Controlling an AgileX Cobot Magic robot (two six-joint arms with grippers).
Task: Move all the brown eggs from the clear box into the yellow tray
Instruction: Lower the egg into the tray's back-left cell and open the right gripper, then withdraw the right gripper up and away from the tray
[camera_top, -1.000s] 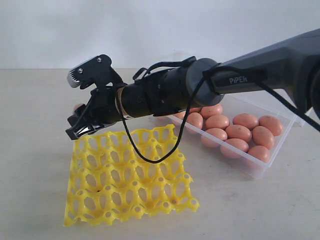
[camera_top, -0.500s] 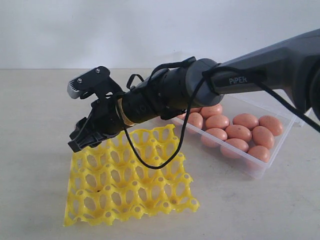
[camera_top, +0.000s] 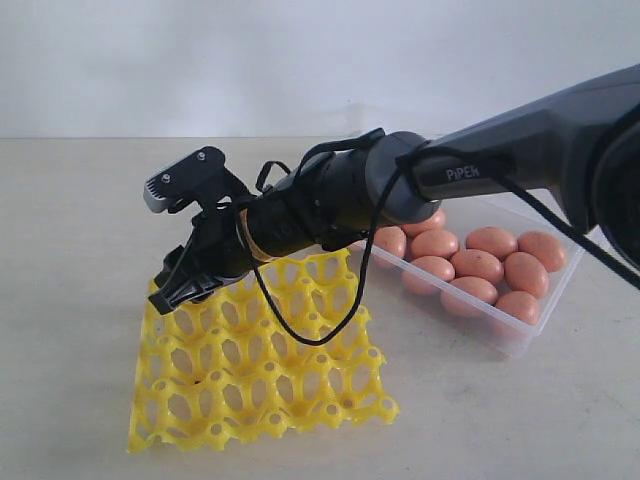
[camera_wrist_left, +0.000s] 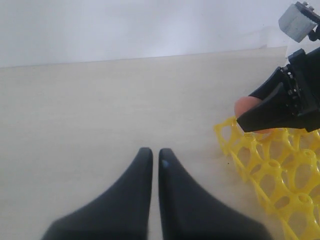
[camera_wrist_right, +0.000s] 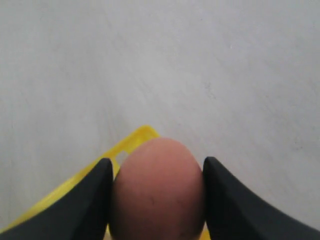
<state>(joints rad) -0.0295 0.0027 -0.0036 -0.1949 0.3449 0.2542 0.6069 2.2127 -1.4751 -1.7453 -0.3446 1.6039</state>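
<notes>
Jaws-wise: got the right gripper (camera_wrist_right: 157, 162) pinched snug on one of the brown eggs (camera_wrist_right: 158, 195), squeezed from both sides. Hanging low over the back left corner of the yellow tray (camera_top: 262, 382) in the exterior view, though can't tell whether touching a cup. Got the other brown eggs sitting in the clear box (camera_top: 520, 338) off to the right of the tray, a few hidden behind the right arm (camera_top: 520, 150). As for the left gripper (camera_wrist_left: 152, 152), seeing jaws almost together, just a thin slit, gripping nothing, parked well away from the tray, off to the left and out of the exterior view.
</notes>
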